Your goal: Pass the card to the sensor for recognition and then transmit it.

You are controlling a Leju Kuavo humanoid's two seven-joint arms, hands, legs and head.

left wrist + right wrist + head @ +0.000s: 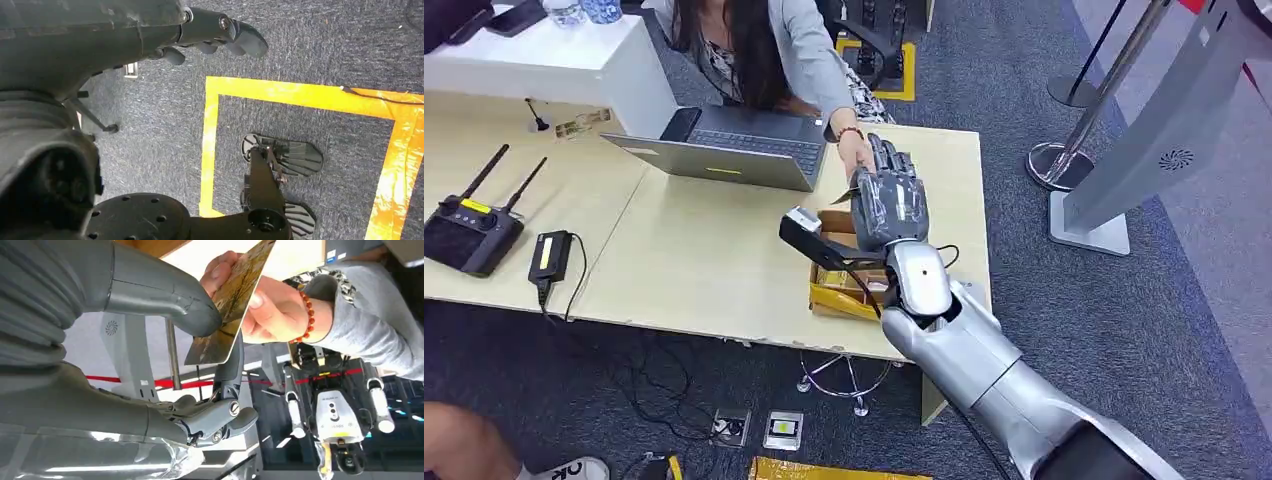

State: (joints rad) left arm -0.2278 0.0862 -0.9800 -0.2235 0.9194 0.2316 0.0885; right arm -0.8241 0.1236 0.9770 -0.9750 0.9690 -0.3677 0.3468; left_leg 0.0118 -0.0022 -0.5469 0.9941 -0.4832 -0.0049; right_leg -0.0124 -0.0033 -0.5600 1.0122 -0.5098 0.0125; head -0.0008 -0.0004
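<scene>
Right robot hand (887,205) reaches out over the far side of the surface (704,260), palm down, toward a person seated behind the laptop (729,150). In the right wrist view the card (231,305) sits pinched between the thick grey thumb (160,295) and a darker finger (231,365); remaining fingers are curled in lower down. The person's hand (265,302), red bead bracelet at the wrist, also grips the same card from the other side, so both hold it at once. Card is brownish-gold, tilted, raised above the surface.

Left robot hand (220,32) hangs down over carpet with yellow floor tape (210,135); fingers look loosely curled with nothing in them, though how far closed is hard to tell.

A black camera is mounted just beside the right robot hand, above a yellow box (844,290) near the front edge of the surface. A black remote with antennas (469,230) lies well apart, at the left.

Progress, judged: this looks like the handover step, so the transmit part is underway; whether the sensor read is done cannot be seen. What remains: the robot hand has to let go of the card once the person has it firmly, then pull the arm back. Risk: releasing early, or both tugging on the card.
</scene>
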